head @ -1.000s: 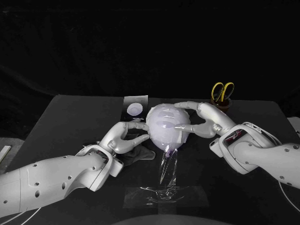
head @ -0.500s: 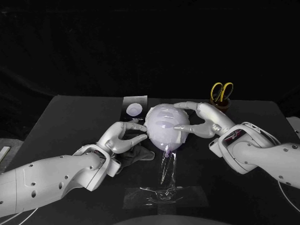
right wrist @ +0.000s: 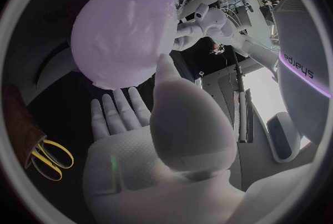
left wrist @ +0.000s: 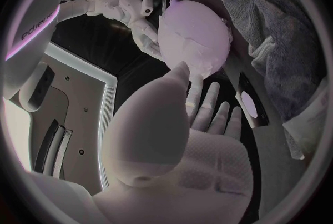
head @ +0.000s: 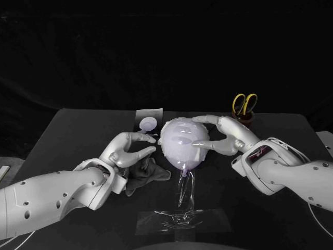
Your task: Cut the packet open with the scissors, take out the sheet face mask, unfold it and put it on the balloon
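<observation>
The pale balloon (head: pixel 183 145) stands on a clear stand (head: pixel 183 194) at the table's middle, with the white sheet mask (head: pixel 186 134) lying over its face. My right hand (head: pixel 225 134) cups the balloon's right side; one finger curves over its top and another touches its front. My left hand (head: pixel 129 149) is spread open just left of the balloon, a small gap away. The left wrist view shows the wrinkled balloon (left wrist: pixel 194 40) beyond my open left hand (left wrist: pixel 197 140). In the right wrist view the balloon (right wrist: pixel 121 35) lies just beyond my right fingertips (right wrist: pixel 149 146). The yellow-handled scissors (head: pixel 246 103) stand in a holder at the back right.
The cut packet (head: pixel 148 121) lies flat behind the balloon to the left. A dark cloth (head: pixel 146 174) is bunched on the table under my left wrist. The stand's clear base (head: pixel 183 219) sits near the table's front edge.
My left hand has drawn back to the left, off the balloon. My right hand stays on the balloon.
</observation>
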Robot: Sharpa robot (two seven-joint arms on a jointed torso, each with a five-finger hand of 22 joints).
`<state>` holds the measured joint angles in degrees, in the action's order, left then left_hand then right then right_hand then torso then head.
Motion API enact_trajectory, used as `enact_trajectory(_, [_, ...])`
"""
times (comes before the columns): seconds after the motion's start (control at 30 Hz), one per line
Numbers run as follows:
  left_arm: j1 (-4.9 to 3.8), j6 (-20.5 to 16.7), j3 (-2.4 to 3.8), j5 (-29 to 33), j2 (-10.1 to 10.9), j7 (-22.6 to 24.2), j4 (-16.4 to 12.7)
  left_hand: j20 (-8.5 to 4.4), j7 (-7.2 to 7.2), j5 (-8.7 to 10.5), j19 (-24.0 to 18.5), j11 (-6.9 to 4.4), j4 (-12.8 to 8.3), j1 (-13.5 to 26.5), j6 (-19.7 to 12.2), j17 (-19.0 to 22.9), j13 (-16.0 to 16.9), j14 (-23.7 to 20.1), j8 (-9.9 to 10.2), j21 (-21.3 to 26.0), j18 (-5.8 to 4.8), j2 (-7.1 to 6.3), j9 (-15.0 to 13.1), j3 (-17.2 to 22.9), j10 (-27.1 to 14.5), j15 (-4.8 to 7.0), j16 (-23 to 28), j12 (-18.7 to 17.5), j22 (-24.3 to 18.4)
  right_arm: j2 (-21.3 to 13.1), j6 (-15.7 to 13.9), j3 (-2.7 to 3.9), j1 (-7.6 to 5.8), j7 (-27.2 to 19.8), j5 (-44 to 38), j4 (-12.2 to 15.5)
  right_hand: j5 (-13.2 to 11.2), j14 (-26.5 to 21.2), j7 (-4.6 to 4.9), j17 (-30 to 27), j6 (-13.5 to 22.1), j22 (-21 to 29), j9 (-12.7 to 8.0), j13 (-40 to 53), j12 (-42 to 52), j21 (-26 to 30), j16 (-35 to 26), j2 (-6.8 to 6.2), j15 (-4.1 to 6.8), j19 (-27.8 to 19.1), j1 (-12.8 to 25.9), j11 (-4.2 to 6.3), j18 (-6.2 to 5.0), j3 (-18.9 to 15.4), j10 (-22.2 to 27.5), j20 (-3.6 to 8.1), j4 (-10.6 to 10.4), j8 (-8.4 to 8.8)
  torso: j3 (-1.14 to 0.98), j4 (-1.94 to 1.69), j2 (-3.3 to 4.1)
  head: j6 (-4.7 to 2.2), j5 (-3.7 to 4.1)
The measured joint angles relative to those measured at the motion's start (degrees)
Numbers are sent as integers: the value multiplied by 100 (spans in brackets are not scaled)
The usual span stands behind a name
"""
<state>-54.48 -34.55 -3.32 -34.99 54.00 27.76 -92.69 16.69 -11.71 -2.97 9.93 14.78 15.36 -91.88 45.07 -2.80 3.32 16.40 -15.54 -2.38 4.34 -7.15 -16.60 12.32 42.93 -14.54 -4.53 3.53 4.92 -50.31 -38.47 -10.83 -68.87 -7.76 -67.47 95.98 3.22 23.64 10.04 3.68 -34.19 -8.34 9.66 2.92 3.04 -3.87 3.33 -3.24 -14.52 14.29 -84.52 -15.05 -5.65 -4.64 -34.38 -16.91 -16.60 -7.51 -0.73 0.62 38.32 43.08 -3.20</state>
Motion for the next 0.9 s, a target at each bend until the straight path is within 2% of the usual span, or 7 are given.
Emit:
enact_trajectory(0.13, [-79,8,11,141,19,27,1,0,56,0,0,-4,-9,20,-327,-1,0,3,-8,0,0,-28,13,-49,-14,-3,22,-3,-7,2,-5,0,1,-5,0,-8,0,0,0,0,0,0,0,0,0,0,0,0,0,0,0,0,0,0,0,0,0,0,1,1,3,-8,8])
enact_trajectory(0.3, [-123,35,13,229,-43,88,20,0,74,0,0,-2,-19,-4,-355,-9,1,31,-75,0,0,-51,20,-71,-77,-31,22,-3,-17,9,-8,0,2,-8,0,-14,0,0,0,0,0,0,0,0,0,0,0,0,0,0,0,0,1,0,0,0,0,0,3,1,7,-18,18])
enact_trajectory(0.43, [-163,74,13,226,-168,179,63,10,49,0,-52,-153,-37,-39,-352,-9,-18,31,-65,0,1,-87,56,-152,-365,-31,55,-35,-46,17,-8,0,2,-9,3,-20,0,0,0,-2,0,-1,0,0,0,0,0,0,0,0,0,0,1,0,0,0,0,0,6,3,10,-29,20])
enact_trajectory(0.57, [-256,119,17,168,-329,282,205,12,130,0,-90,-315,52,-1,-1056,-2,-49,-55,289,0,1,-238,314,-508,-896,-13,114,-53,-65,25,-9,0,2,-12,11,-22,0,-67,-22,-21,38,9,-36,-7,0,0,-33,-35,-22,0,-16,-18,2,0,85,0,0,40,5,9,13,-41,20])
enact_trajectory(0.67, [-325,147,23,93,-419,330,295,9,259,0,-93,-488,157,-54,-2113,34,-85,-251,752,0,0,-450,674,-1416,-1622,64,188,-106,-73,30,-13,0,2,-23,28,-22,0,-324,-59,-72,516,32,-176,-38,-44,0,-112,-453,-52,-3,117,-40,2,-109,477,3,-42,217,3,12,15,-53,32])
enact_trajectory(0.73, [-370,171,24,20,-474,346,351,9,298,0,-93,-541,175,-87,-2430,53,-108,-364,885,0,1,-585,783,-1739,-1971,96,223,-122,-73,32,-16,0,3,-38,53,-18,12,-466,-92,-101,861,51,-274,-45,-44,0,-112,-724,-72,-54,220,-53,3,-382,689,7,-55,335,3,13,15,-63,47])
enact_trajectory(0.9, [-442,247,25,-200,-577,337,443,10,343,-26,-93,-559,194,-75,-2770,84,-136,-568,1014,0,0,-786,905,-2153,-2513,235,276,-145,-79,34,-13,0,4,-102,165,-14,79,-703,-141,-145,1375,101,-418,-62,-61,45,-131,-1088,-103,-152,355,-85,3,-886,1017,3,-73,481,-1,15,16,-82,108])
